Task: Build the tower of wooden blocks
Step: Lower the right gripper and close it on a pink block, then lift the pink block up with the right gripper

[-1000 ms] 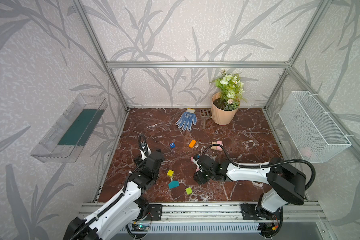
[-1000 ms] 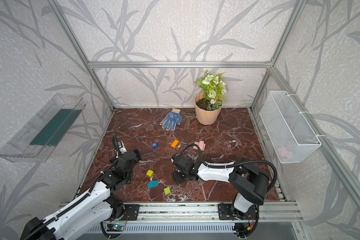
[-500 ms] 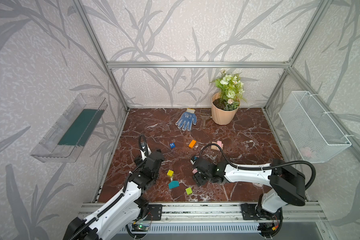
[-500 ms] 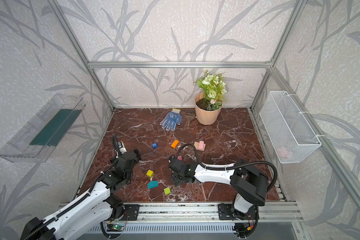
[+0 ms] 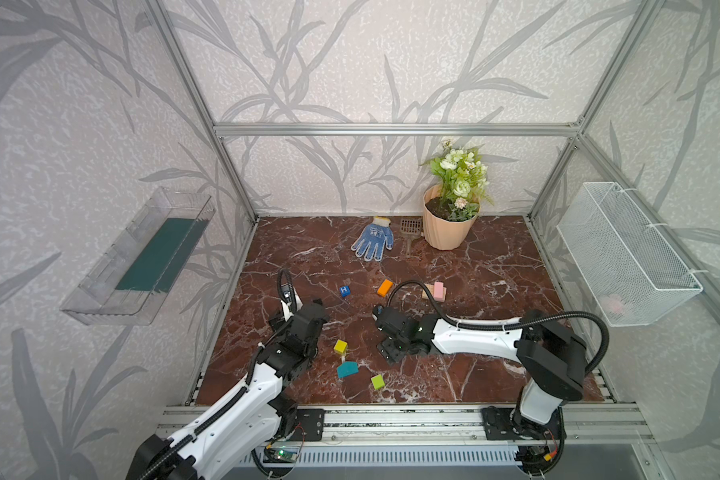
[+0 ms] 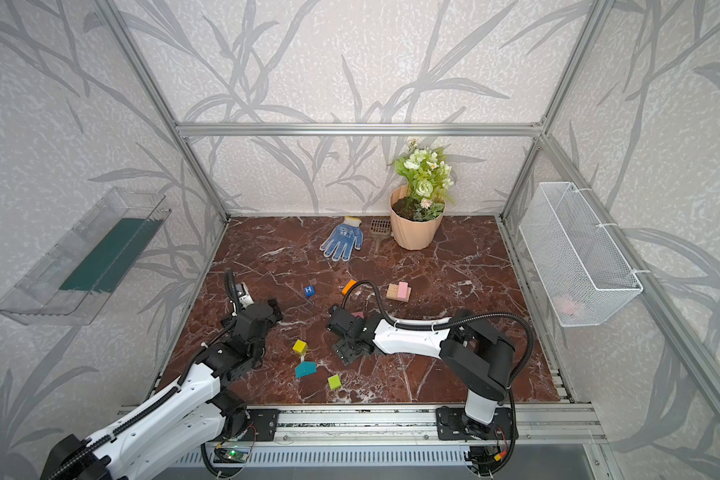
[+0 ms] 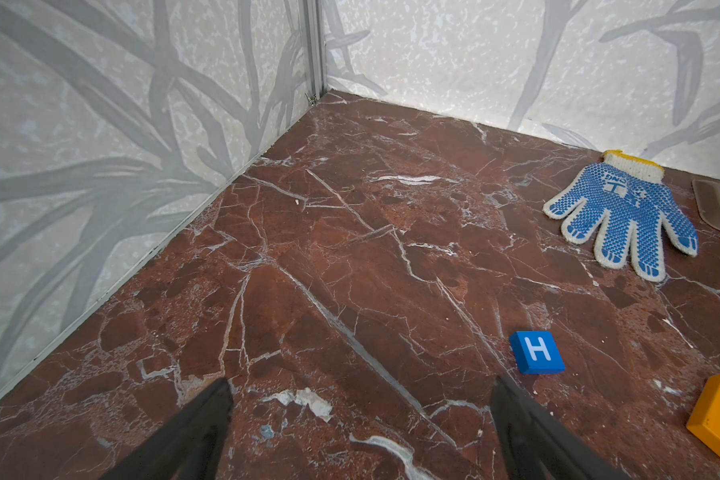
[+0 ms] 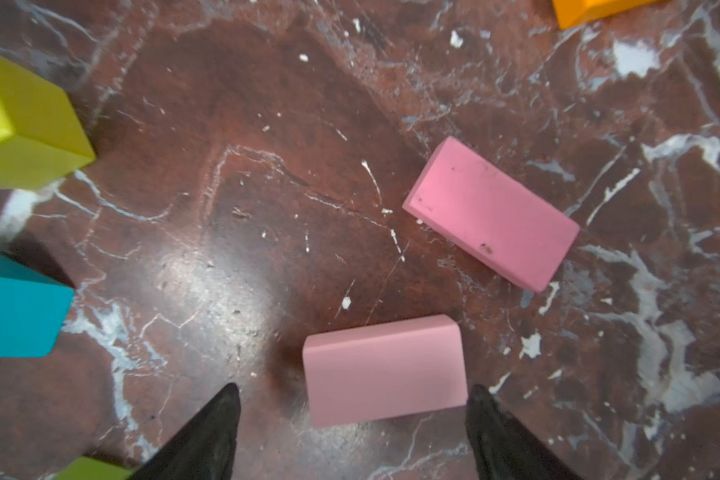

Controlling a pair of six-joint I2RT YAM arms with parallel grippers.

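Moved: the right gripper [image 8: 353, 392] has been shifted slightly forward since the earlier top view, and its jaws have been spread wide; nothing is held.
Wood block tower [image 5: 435, 291]: barely begun; a pink oblong [image 5: 439, 290] is laid on a tan base [image 5: 427, 294], mid-floor, beyond the right arm.
Nearest pink block [image 8: 383, 370]: laid flat just ahead of the right fingertips, between their lines, apparently untouched.
Handling: judged light, rigid and smooth-painted, so liable to slip; best taken across the two long sides at mid-length.
Second pink block [image 8: 491, 214]: flat, skewed, just beyond the first.
Loose blocks: an orange block [image 5: 385, 287], blue "H" cube [image 7: 537, 352], yellow cube [image 5: 340, 346], teal piece [image 5: 347, 369] and lime cube [image 5: 377, 381] are scattered apart.
Left gripper [image 7: 362, 384]: jaws wide, empty, held over bare floor; the blue "H" cube lies near one fingertip.
Surroundings: a polished red marble floor [image 5: 495, 266] veined white; a dotted blue glove [image 5: 373, 241] and ribbed peach flowerpot [image 5: 447, 232] at the back.
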